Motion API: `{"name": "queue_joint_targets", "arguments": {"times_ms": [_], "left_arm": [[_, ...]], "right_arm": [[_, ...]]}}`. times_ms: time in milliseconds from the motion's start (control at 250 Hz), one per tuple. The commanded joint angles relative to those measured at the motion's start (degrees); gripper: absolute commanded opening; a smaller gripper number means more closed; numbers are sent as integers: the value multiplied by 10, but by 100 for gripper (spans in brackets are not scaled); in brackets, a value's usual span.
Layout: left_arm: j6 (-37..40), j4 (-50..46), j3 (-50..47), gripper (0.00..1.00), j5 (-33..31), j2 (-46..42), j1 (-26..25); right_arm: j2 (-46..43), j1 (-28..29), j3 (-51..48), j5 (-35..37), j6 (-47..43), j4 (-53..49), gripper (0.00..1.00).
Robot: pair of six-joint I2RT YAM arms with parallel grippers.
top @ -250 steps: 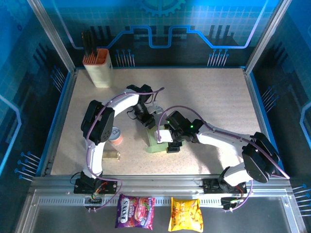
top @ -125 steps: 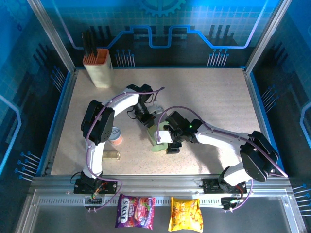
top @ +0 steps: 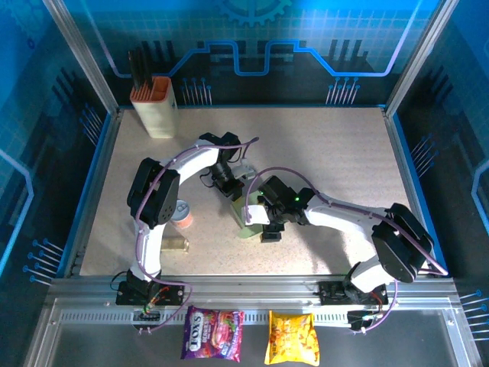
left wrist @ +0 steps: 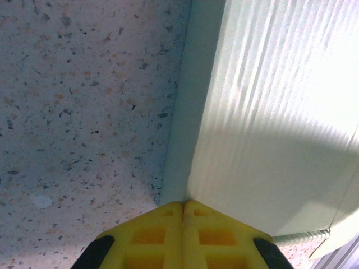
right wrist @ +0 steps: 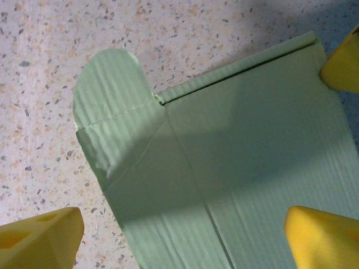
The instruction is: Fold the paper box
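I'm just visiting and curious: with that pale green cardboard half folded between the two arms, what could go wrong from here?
The left gripper seems to pinch only the thin edge of the pale mint-green ribbed cardboard box; it might slip free.
The right gripper hangs open astride the sheet, so little else steadies it, and closing there could crush the panel instead of folding the rounded flap.

Top high, far; wrists close over paper box [right wrist: 235, 185].
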Motion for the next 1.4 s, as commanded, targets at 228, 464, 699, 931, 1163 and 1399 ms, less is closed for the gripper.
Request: {"name": "queue_joint_targets", "arguments": {"times_ms": [228,464,699,931,1163,1399], "left_arm": [[5,20,-21,6,-65,10,1],[5,18,-21,6,-64,9,3],[4,17,-18,6,-62,12,3],[4,15,-16,7,-63,11,3],[-7,17,-17,7,-65,0,3],[-137,110,-41,38,41,-72,20]], "right_arm": [[-142,-46,-11,-25,410,64,89],[-220,-137,-60,-37,765,-1,88],[-216,-192,-131,-108,874,53,93],[-145,-211,-162,-204,959,208,95],[-119,-213,-137,-174,947,179,93],[-136,-252,-144,-178,906,126,90]]}}
